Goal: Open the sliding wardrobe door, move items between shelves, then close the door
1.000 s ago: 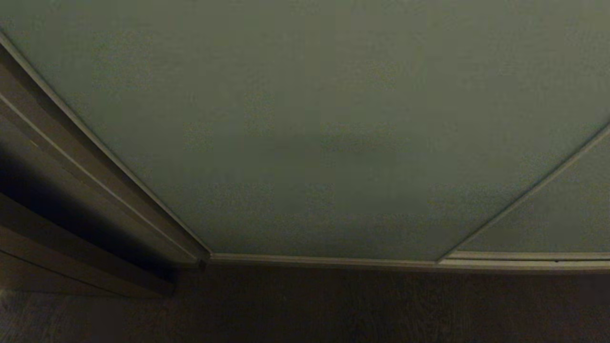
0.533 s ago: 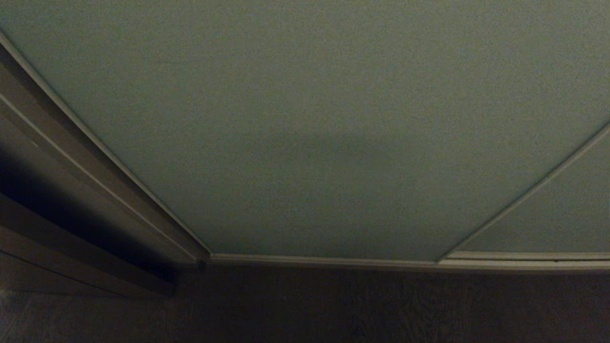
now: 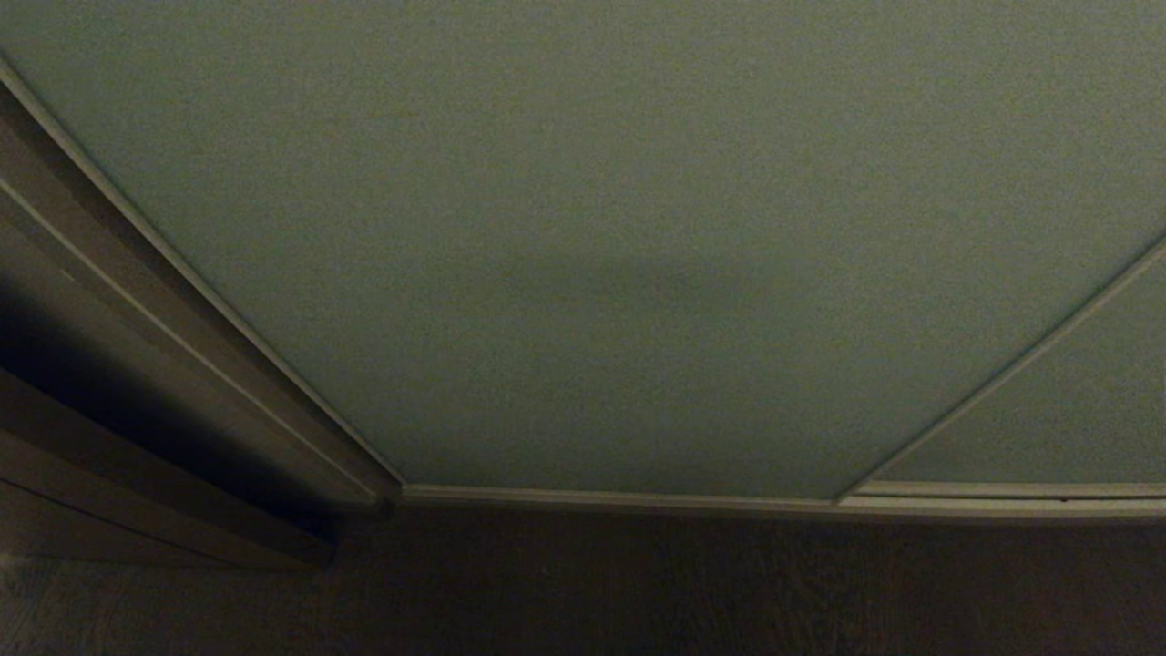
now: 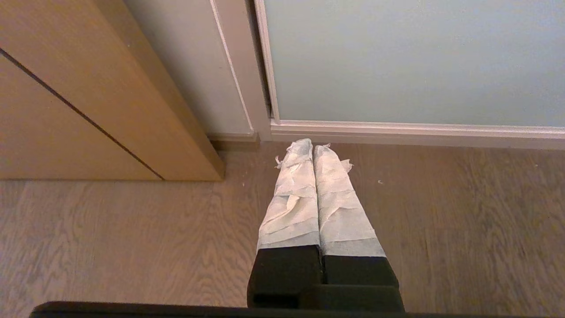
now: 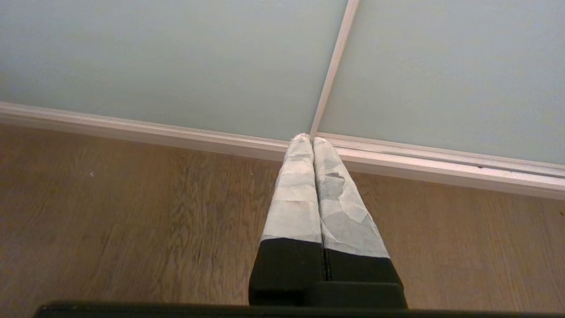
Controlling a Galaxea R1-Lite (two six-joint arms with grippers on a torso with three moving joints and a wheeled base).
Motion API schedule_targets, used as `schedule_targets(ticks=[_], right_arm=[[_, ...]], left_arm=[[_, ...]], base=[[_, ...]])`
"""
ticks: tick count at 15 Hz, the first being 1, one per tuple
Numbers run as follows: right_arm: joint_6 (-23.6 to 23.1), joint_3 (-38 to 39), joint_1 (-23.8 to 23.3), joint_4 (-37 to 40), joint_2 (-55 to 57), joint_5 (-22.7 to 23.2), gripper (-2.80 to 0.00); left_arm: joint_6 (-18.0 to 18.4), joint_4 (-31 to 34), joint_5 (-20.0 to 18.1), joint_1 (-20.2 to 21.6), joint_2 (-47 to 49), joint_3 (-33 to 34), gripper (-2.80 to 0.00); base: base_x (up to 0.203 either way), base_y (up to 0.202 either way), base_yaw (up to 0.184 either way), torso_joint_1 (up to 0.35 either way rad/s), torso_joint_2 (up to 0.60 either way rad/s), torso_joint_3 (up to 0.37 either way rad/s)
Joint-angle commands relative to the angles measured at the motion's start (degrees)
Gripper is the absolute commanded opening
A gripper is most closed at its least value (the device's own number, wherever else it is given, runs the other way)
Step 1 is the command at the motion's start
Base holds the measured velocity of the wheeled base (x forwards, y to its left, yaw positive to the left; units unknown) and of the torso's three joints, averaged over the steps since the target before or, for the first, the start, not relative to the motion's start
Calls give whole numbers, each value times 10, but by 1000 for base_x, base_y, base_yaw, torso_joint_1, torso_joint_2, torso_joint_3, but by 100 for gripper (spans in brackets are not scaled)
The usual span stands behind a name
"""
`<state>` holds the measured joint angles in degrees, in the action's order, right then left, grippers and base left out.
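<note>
Grippers low over wood floor (image 4: 110, 229), both empty: left gripper (image 4: 312, 148) jaws pressed together (paper-wrapped fingers), right gripper (image 5: 307, 138) likewise closed. Beyond, pale bottom rail (image 3: 619, 498) lower centre of head frame. Sliding wardrobe door (image 3: 583, 237) fills upper frame, fully drawn across; dark brown frame (image 3: 137, 428) lower left.

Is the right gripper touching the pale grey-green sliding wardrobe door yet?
Cannot tell. In the right wrist view the shut right gripper overlaps the bottom rail of the pale grey-green sliding wardrobe door, with no gap or contact plain.
</note>
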<state>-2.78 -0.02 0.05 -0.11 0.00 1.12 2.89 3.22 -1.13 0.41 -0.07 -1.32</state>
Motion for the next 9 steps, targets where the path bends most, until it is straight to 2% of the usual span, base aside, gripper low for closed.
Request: schedule_targets(ticks=[1,5,9], right_arm=[[1,0,0,3,-3,-1,-280],[-7,0,0,1,-2,0,-280],[14,0,0,1,-3,-2,-280]], left_arm=[[0,0,0,0,0,0,-280],[0,0,0,0,0,0,-280],[0,0,0,0,0,0,-280]], base=[[0,0,0,0,0,0],[0,0,0,0,0,0],[0,0,0,0,0,0]])
